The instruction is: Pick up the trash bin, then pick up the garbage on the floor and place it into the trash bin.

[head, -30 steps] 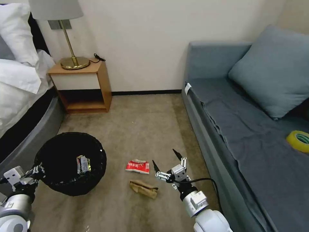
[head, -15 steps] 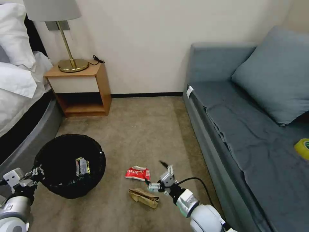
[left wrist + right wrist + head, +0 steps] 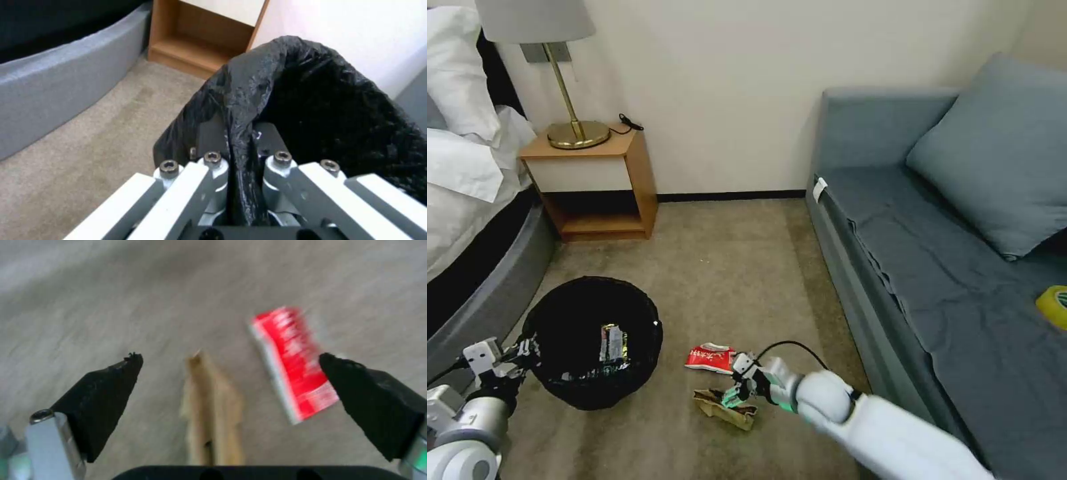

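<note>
The trash bin [image 3: 647, 319], round and lined with a black bag, hangs just above the carpet at the lower left. My left gripper [image 3: 527, 349] is shut on its near rim; the left wrist view shows the fingers [image 3: 213, 166] pinching the bag-covered rim of the trash bin [image 3: 320, 110]. A shiny wrapper [image 3: 614, 343] lies inside. Two pieces of garbage lie on the floor: a red-white packet [image 3: 712, 358] and crumpled brown paper [image 3: 726, 408]. My right gripper [image 3: 739, 385] hovers open low over the brown paper [image 3: 213, 406], its black fingertips [image 3: 115, 380] straddling it, with the red packet [image 3: 296, 363] beside one tip.
A grey sofa [image 3: 934, 267] with a cushion runs along the right, with a yellow tape roll [image 3: 1054, 305] on its seat. A wooden nightstand [image 3: 594, 180] with a brass lamp stands at the back left. The bed [image 3: 467, 200] fills the left side. Beige carpet lies open between them.
My right arm has reached down and to the left, bringing the open gripper over the brown paper. The trash bin has shifted a little to the right with my left gripper.
</note>
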